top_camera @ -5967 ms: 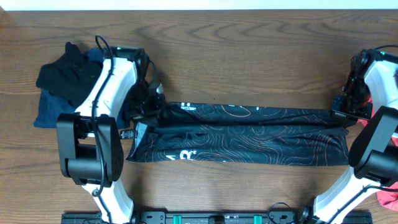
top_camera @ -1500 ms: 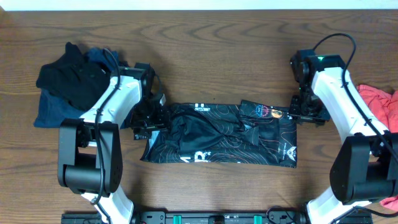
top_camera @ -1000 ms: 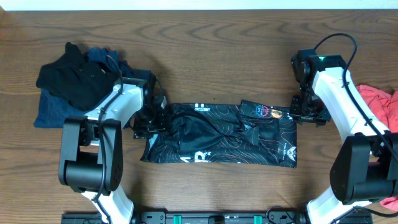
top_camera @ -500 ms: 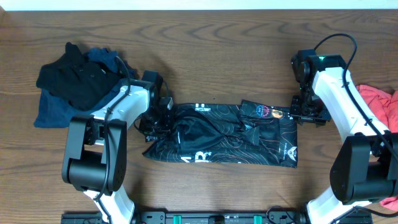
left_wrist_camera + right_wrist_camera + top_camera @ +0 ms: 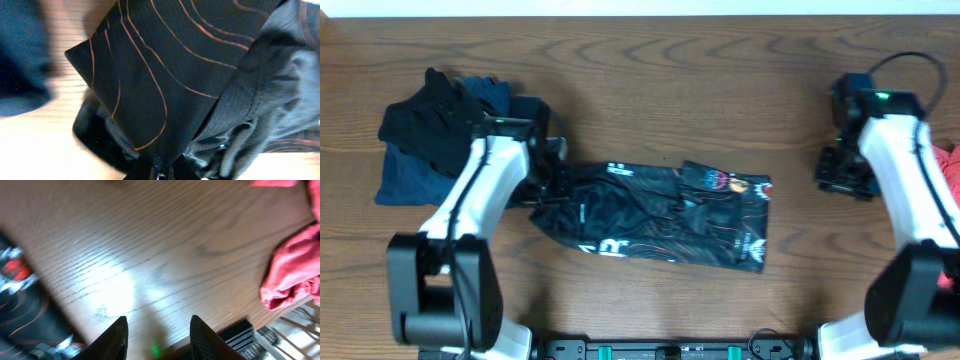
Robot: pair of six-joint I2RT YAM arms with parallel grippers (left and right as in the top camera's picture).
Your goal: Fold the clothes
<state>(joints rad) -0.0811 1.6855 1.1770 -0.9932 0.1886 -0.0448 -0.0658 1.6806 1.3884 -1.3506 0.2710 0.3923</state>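
Note:
The clothes, a black jersey [image 5: 660, 215] with fine orange contour lines, lie folded into a short, slightly skewed band at the table's middle. My left gripper [image 5: 550, 190] is shut on its left end. In the left wrist view the fabric [image 5: 165, 65] runs down into the closed jaws of the left gripper [image 5: 159, 174], with bunched grey-black cloth on the right. My right gripper [image 5: 842, 178] stands open over bare wood, well right of the jersey's right edge. In the right wrist view nothing lies between the fingers of the right gripper [image 5: 159, 337], and the jersey [image 5: 20, 305] shows only at the far left.
A pile of dark clothes [image 5: 425, 135], black over blue, sits at the left, close behind my left arm. Pink-red cloth [image 5: 952, 165] lies at the right table edge, seen also as pink cloth [image 5: 292, 275] in the right wrist view. Brown wooden table [image 5: 670, 80] all round.
My left gripper has shut on the jersey's left end and drawn it leftward, skewing the band. My right gripper has pulled away to the right, off the jersey.

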